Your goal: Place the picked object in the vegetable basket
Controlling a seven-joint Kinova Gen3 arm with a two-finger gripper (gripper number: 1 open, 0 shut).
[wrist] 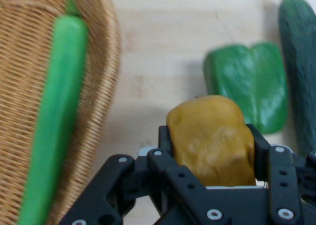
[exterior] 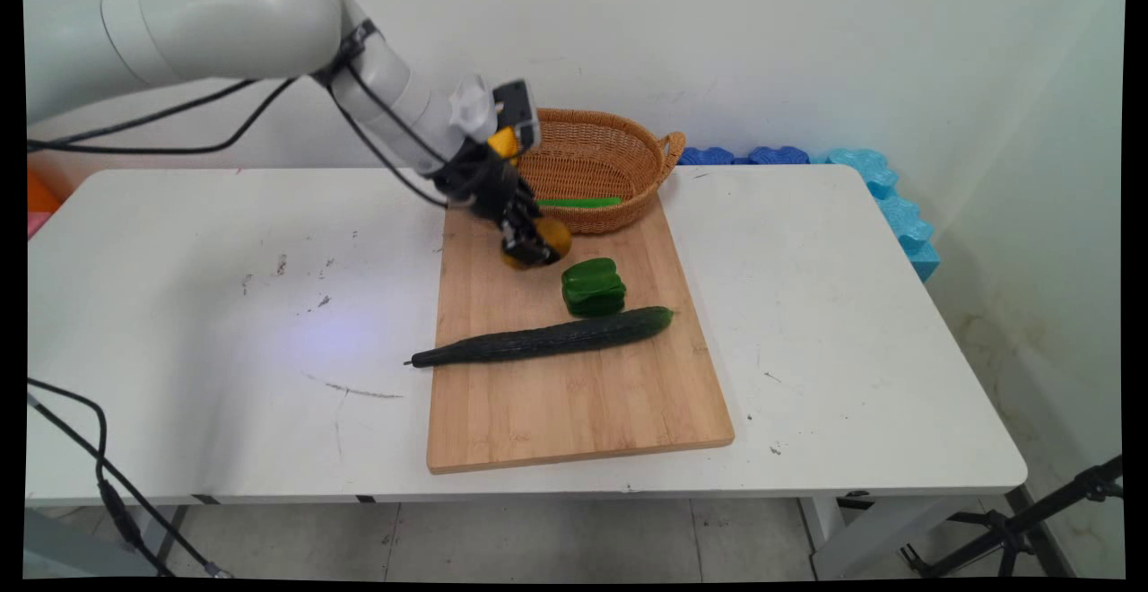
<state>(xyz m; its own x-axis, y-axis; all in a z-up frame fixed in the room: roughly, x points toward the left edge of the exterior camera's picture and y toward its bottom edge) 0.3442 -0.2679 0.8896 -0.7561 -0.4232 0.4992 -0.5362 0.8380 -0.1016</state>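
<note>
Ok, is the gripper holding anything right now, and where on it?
Yes: the gripper is shut on a yellowish, potato-like lump, with its fingers pressed against its two opposite sides.

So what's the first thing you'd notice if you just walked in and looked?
The black gripper squeezing a yellow-orange lump above the wooden cutting board, right beside the wicker basket. Next, the long dark cucumber lying across the board, with a green pepper just behind it.
</note>
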